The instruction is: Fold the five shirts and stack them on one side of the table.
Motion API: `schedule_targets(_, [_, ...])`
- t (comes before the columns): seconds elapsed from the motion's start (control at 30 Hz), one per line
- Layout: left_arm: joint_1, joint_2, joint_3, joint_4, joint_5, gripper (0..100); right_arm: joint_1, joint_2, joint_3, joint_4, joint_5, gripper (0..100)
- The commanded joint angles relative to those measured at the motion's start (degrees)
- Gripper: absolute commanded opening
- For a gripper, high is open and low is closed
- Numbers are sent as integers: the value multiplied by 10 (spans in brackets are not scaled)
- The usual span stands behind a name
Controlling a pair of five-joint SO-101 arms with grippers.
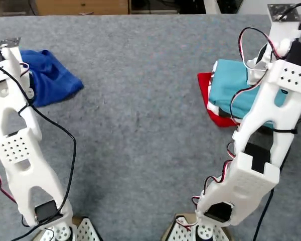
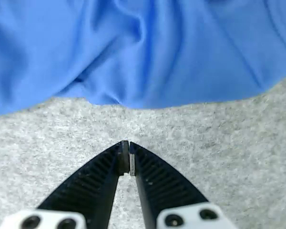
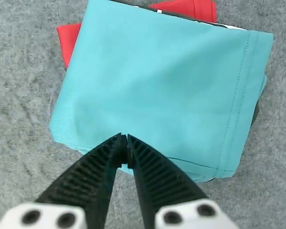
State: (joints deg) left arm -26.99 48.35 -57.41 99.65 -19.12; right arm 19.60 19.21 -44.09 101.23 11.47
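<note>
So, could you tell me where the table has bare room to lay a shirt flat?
The wide grey middle of the table, between the crumpled blue shirt and the teal-topped stack, is free. Both sides, around those shirts, are crowded.

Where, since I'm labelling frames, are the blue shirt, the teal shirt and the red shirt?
blue shirt [image 1: 52, 78], high view, middle of the crumpled cloth.
teal shirt [image 3: 157, 90], right wrist view, its flat top face.
red shirt [image 1: 204, 93], high view, edge sticking out beneath the teal one.
</note>
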Motion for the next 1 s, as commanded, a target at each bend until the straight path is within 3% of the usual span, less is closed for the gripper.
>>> schedule_targets(0.0, [23,-34,-21,-40,105,41,-11,-35,0,11,4,5])
schedule_targets(0.13, [34,24,-26,-113,360,216,-12,-35,0,11,4,5])
schedule_targets(0.2, [35,53,-27,-130,417,277,-8,-35,0,11,4,5])
schedule_targets(0.3, [50,90,-26,-116,417,261,-6,-35,-2,11,4,5])
schedule_targets(0.47, [94,147,-26,-35,337,250,-10,-35,0,11,4,5])
schedule_targets(0.67, [106,164,-58,10,284,6,-10,-35,-1,11,4,5])
schedule_targets(0.83, [104,137,-32,14,280,19,-10,-35,-2,11,4,5])
schedule_targets(0.97, [135,47,83,14,203,18,-11,-35,-2,11,4,5])
